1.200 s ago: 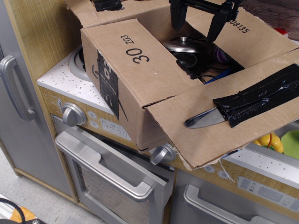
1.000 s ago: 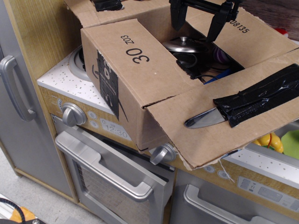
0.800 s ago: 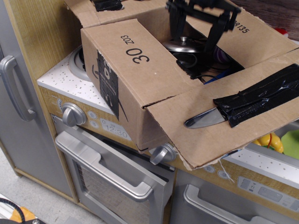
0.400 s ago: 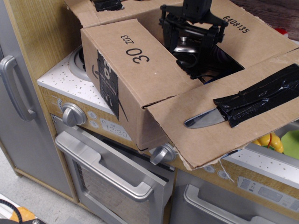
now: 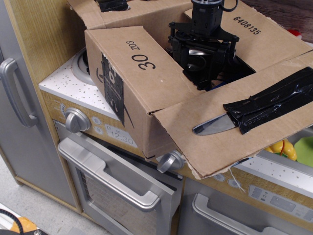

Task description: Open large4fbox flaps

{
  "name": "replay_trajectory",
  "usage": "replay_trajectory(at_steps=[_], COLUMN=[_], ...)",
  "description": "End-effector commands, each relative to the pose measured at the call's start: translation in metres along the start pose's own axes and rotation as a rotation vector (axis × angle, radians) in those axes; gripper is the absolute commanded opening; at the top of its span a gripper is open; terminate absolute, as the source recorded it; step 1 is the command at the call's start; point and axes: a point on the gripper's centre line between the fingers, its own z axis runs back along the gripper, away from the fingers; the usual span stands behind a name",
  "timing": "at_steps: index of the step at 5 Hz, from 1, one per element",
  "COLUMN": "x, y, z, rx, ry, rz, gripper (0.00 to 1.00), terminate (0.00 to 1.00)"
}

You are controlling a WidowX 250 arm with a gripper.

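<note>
The large4fbox point(image 5: 132, 117) is a big brown cardboard box on a toy stove, with a black label strip point(image 5: 113, 85) on its left side. The flap printed "30 ZO3" point(image 5: 142, 63) lies over the left part of the top. The flap printed "6408135" point(image 5: 266, 39) is folded out at the back right. A flap with black tape and a metal utensil point(image 5: 230, 132) hangs out at the front right. Another taped flap point(image 5: 105, 12) stands at the back left. My black gripper point(image 5: 203, 68) is open and reaches down into the box opening, just beside the inner edge of the "30 ZO3" flap.
Inside the box a metal lid point(image 5: 196, 51) and dark items show partly behind the gripper. Below are the stove knobs point(image 5: 77, 120), the oven door handle point(image 5: 110, 183) and a grey fridge handle point(image 5: 14, 93) at left. Yellow and green toys point(image 5: 288, 147) sit at right.
The gripper has come down from above the box into the opening. The "30 ZO3" flap has shifted a little.
</note>
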Motion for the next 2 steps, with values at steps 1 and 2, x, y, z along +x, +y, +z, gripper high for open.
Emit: replay_trajectory(at_steps=[1, 2], x=[-0.008, -0.016], y=[-0.009, -0.012], z=[0.035, 0.058], rx=[0.082, 0.137], ry=[0.119, 0.202], rz=[-0.008, 0.012], gripper=[1.00, 1.00], terminate=[0.00, 0.00])
